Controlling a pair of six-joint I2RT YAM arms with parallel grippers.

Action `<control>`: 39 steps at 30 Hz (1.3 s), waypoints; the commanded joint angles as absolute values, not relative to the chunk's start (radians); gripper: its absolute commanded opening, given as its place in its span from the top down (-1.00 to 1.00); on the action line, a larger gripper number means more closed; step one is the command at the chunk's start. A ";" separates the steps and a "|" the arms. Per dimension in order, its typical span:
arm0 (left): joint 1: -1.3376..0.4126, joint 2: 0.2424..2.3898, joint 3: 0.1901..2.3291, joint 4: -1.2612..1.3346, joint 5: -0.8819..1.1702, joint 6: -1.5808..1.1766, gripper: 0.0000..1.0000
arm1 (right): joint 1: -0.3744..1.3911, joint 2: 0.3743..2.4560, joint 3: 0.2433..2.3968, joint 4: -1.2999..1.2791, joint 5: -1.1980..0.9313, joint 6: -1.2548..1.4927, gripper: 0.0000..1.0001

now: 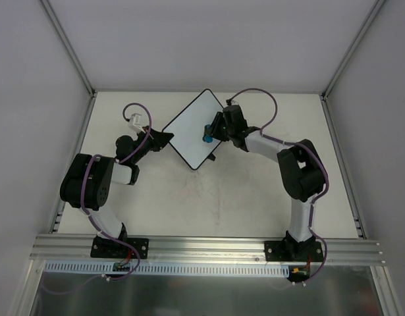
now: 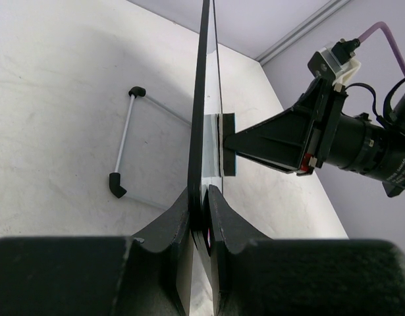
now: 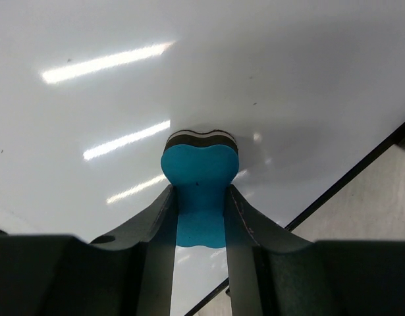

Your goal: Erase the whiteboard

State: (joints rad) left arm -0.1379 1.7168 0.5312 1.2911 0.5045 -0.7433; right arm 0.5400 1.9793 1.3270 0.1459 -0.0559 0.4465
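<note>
Your left gripper [image 2: 202, 195] is closed down to a thin slit, pinching the edge of the flat white rectangular whiteboard with the thin black rim [image 1: 189, 131] at the corner nearest that arm. From this gripper the board runs straight ahead, seen edge-on, with the pale, speckled table top [image 2: 64, 79] showing on both sides of it. Whether the board's far end rests on the table, you cannot tell.

To the left of this gripper, apart from the board, a thin white rod with black end caps [image 2: 125, 141] lies on the table. Fine lines run from it toward the board, but whether they join cannot be made out.

Your right gripper [image 3: 199, 191] is clamped tight on the small blue bone-shaped foam eraser [image 3: 200, 168]. The fingers grip its narrow waist. The striped pad at the eraser's far end, just ahead of the fingertips, presses against the board's glossy white face. To the lower right of this gripper the board's black rim cuts across diagonally, with table beyond. The white face around the eraser looks clean apart from a few tiny specks.
</note>
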 commanded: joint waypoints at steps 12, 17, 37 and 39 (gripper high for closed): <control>-0.158 1.721 0.531 1.382 0.546 -0.684 1.00 | 0.750 2.026 1.253 0.064 -0.115 0.407 1.00; -0.160 1.718 0.528 1.382 0.543 -0.684 1.00 | 0.772 2.017 1.249 0.064 -0.089 0.400 1.00; -0.152 1.730 0.525 1.408 0.545 -0.712 1.00 | 0.744 1.686 1.216 -0.142 0.202 0.163 1.00; -0.150 1.730 0.523 1.408 0.545 -0.713 1.00 | 0.723 1.660 1.212 -0.205 0.225 0.134 1.00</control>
State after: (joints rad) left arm -0.1387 1.7168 0.5312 1.3033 0.5159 -0.7521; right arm 0.7460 1.7664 1.2053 -0.1104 0.1410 0.2234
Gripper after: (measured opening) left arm 0.094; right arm 0.336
